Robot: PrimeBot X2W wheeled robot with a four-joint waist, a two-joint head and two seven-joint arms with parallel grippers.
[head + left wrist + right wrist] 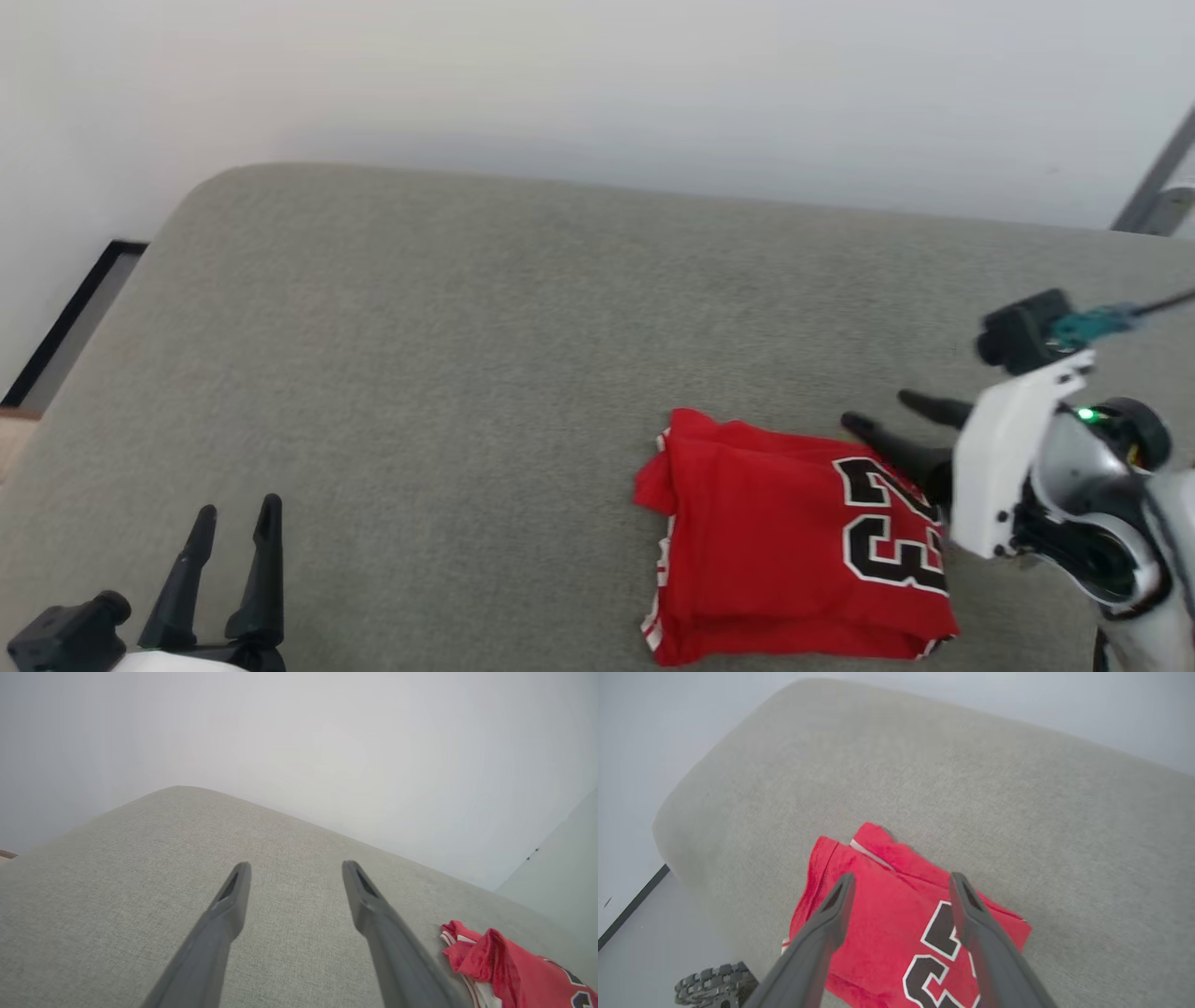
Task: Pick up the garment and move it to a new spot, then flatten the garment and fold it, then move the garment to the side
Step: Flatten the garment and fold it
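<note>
Pincer on the right arm (875, 409) spread wide, nothing pinched between its two dark fingers. Poised at the far right corner of the garment (775, 541), fingers aimed toward the robot's left, the nearer finger over the edge of the red cloth; no contact with the cloth. From the right wrist, same pincer (901, 877) parted above the garment (887, 924), one finger across plain red cloth, the other across the top of the number 23 (943, 952). White wrist housing (999, 467) just behind the fingers.

Pincer on the left arm (239, 506) likewise spread and empty, low at the near left, well apart from the garment. From the left wrist, that pincer (295, 865) over bare grey fabric, garment (504, 966) off at the lower right.

Garment folded into a rough rectangle, flat on the grey cushion (420, 373), right of the middle and close to the near edge. Black, white-edged number 23 (887, 532) uppermost at its right end; red-and-white striped trim (663, 560) peeking out along its left edge.

Beyond the cushion, pale wall (597, 84); at the far left, black skirting line (63, 322); at the upper right, slanted grey metal bar (1158, 187). Dark treaded wheel (714, 984) low beside the cushion in the right wrist view.
</note>
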